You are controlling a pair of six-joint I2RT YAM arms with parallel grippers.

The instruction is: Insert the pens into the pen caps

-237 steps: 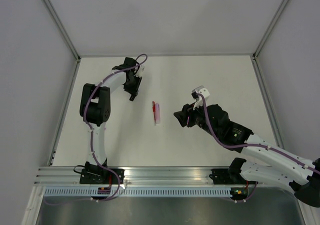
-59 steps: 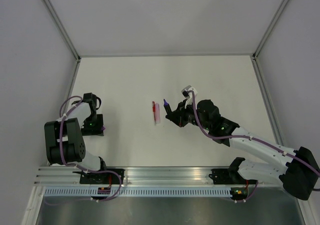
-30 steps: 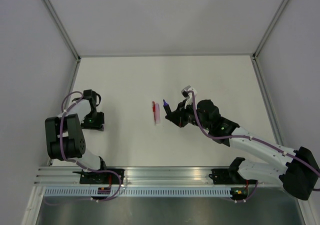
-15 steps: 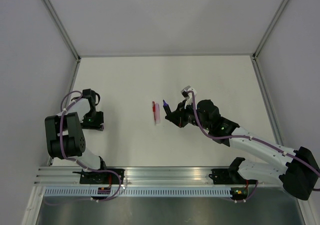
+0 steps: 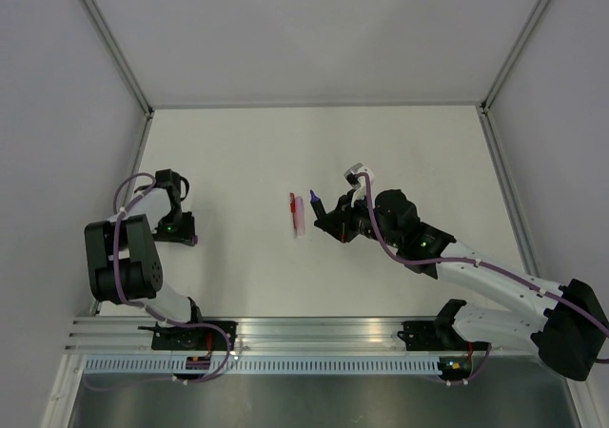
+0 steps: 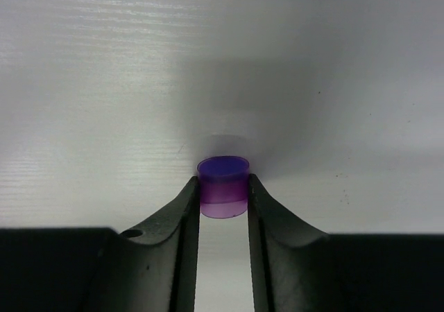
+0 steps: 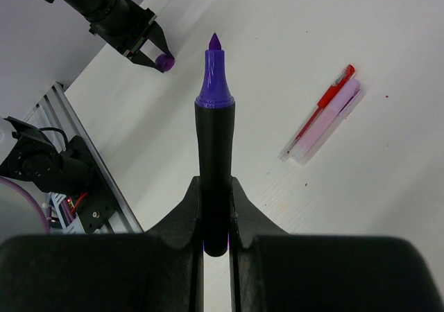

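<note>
Right, the left gripper [image 6: 223, 185] has its two dark fingers closed in on the purple cap [image 6: 223, 200], and the wrist view makes it plain: one finger presses each side of that stubby translucent tube, the jaws only a cap's width apart, with the cap's round end face turned toward the camera. Whether the cap sits on the white table [image 5: 400, 143] or hangs just above it, I cannot tell; a soft shadow lies right behind it. Take the pink pen [image 5: 299, 217] in the middle of the table as the marker: this gripper and its cap are well off to the left of it, out toward the table's left edge. Over to the right gripper [image 7: 216, 187], which has its jaws nearly together and clamped on the black barrel of the purple pen [image 7: 214, 128], gripping the lower part of the body. The pen stands straight out beyond the fingertips, uncapped, purple collar and pointed purple tip fully exposed. From above, that pen is just to the right of the pink pen, close by but clearly apart from it and held off the table. The pink pen itself lies flat with the thinner red pen [image 5: 292, 204] pressed along its left side, the two parallel and touching, and neither gripper is on them.
</note>
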